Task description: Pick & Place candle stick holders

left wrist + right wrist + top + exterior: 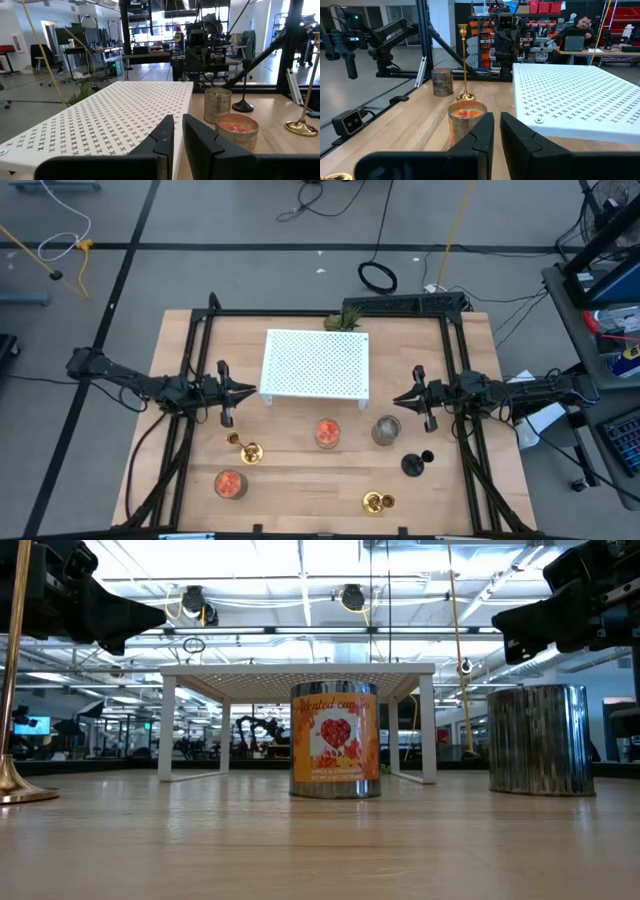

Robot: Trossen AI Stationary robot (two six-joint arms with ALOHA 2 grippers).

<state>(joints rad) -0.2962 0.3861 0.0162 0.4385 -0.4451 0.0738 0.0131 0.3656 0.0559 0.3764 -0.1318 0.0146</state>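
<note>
The left gripper [248, 391], fingers nearly pressed together and empty, hovers beside the white rack [315, 365]; the right gripper [398, 398] likewise. Nearest below-ahead of the left one stands a gold candlestick [246, 450], upright, long axis vertical. Likely light, rigid, slippery and tippy: grasp mid-stem

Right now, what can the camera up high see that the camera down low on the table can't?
Only the high view shows the short black candlestick, the shiny gold candlestick near the front edge, and the orange candle jar at front left.

Only the low view shows the heart label on the middle orange candle tin and the room behind.

Both show the white perforated rack, that middle tin, the ribbed silver tin, the left gold candlestick, and the left hand and right hand.
</note>
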